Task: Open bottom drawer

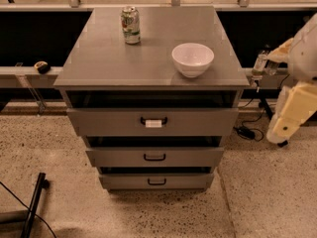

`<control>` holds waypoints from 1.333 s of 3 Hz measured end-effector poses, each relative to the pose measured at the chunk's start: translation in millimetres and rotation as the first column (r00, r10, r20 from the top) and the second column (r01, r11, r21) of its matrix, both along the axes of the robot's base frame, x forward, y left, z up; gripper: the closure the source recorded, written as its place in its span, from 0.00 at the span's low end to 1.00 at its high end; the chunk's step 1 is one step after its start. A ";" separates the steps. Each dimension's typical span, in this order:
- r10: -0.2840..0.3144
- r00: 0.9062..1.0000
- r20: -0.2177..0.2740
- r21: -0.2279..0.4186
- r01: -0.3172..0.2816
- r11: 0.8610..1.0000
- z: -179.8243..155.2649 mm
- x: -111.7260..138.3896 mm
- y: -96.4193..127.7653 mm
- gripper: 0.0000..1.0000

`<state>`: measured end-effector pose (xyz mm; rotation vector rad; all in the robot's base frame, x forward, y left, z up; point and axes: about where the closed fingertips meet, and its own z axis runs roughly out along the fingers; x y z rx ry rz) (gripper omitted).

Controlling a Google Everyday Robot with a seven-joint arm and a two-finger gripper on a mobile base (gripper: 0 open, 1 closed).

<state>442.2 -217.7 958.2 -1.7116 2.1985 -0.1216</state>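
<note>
Approach step: the gripper [261,64] hangs beside the counter's [99,58] right edge; it is spread. Next, it must drop to the shut bottom drawer's [188,181] handle [157,181].

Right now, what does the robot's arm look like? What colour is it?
The arm is made of chunky, smooth shells: creamy yellow and boxy lower down, whiter and rounder higher up. Its tool is a small creamy off-white piece beside the right edge of the cabinet top. I can't see any markings on it.
</note>
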 end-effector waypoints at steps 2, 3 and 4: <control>0.050 0.998 0.024 0.005 -0.050 0.999 -81.2 -10.6 -1.5 0.00; 0.087 0.996 -0.013 0.093 -0.085 0.992 -105.2 -8.8 -1.7 0.00; 0.162 0.986 -0.042 0.288 -0.144 0.947 -182.6 -20.0 15.2 0.00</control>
